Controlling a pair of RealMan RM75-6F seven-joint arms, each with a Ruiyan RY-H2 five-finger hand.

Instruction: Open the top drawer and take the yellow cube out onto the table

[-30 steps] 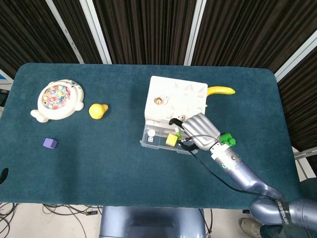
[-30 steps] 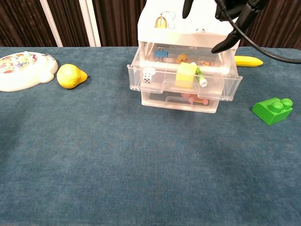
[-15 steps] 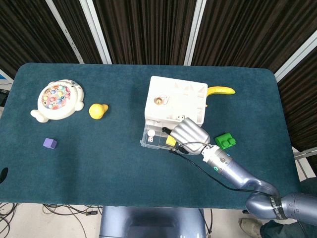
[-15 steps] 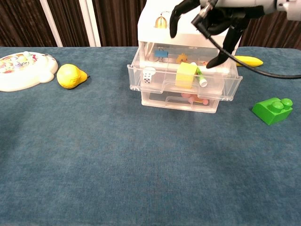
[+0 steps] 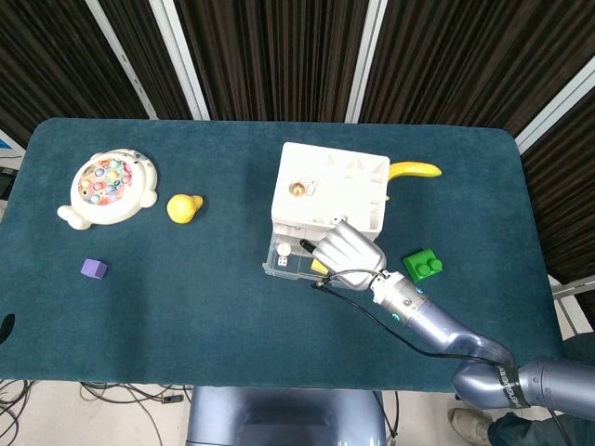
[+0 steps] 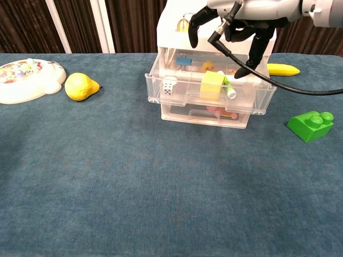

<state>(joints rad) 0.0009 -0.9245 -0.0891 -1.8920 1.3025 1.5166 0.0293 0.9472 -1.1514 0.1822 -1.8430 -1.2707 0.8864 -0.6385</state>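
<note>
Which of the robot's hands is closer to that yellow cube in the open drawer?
Right. The right hand hovers open just above the yellow cube; only a fingertip of the left hand shows, at the left edge of the head view.

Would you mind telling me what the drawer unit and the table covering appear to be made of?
The drawer unit looks like plastic: glossy clear drawers whose contents show through, under an opaque white top. The table covering looks like matte teal fabric, perhaps felt or short-pile carpet, judging by its fuzzy texture.

Teal-covered table (image 5: 186,316) and what sits on it

It bears a white drawer unit (image 5: 330,190), banana (image 5: 415,169), green block (image 5: 423,266), yellow pear-shaped toy (image 5: 183,207), purple cube (image 5: 93,268) and fishing-game toy (image 5: 106,188).
</note>
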